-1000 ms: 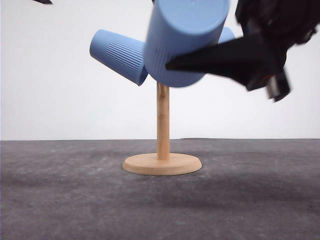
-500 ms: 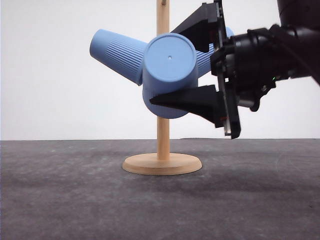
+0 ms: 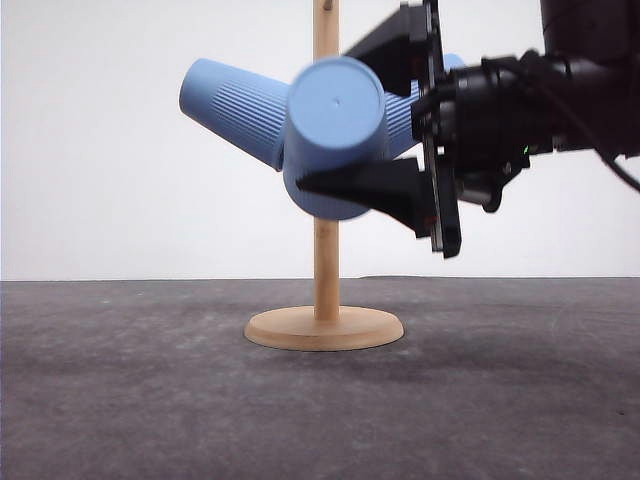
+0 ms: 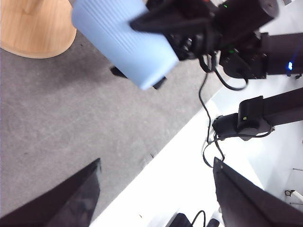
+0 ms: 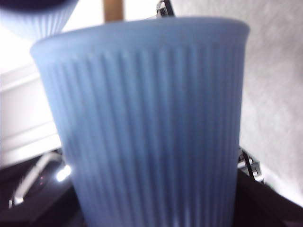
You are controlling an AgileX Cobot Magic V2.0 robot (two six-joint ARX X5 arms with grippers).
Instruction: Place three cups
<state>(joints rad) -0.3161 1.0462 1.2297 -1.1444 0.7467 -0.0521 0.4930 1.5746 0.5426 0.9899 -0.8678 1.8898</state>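
1. The right gripper [image 3: 375, 130] pinched the third cup [image 3: 335, 135] across its ribbed sides, one finger above it and one below, directly in front of the wooden stand's [image 3: 325, 250] post.
2. The held cup's long axis ran roughly toward the front camera, its flat bottom facing the viewer and its mouth toward the post; whether it already sat on a peg could not be told.
3. The right arm was the nearer one, since it carried the cup. The left gripper [image 4: 156, 189] hung spread and empty, well apart from the stand.
4. Cups counted three: one hung tilted up to the left [image 3: 235, 108], one showed partly behind the gripper at the right [image 3: 405, 110], and one was held.
5. There was one stand, on a dark table [image 3: 150, 400].
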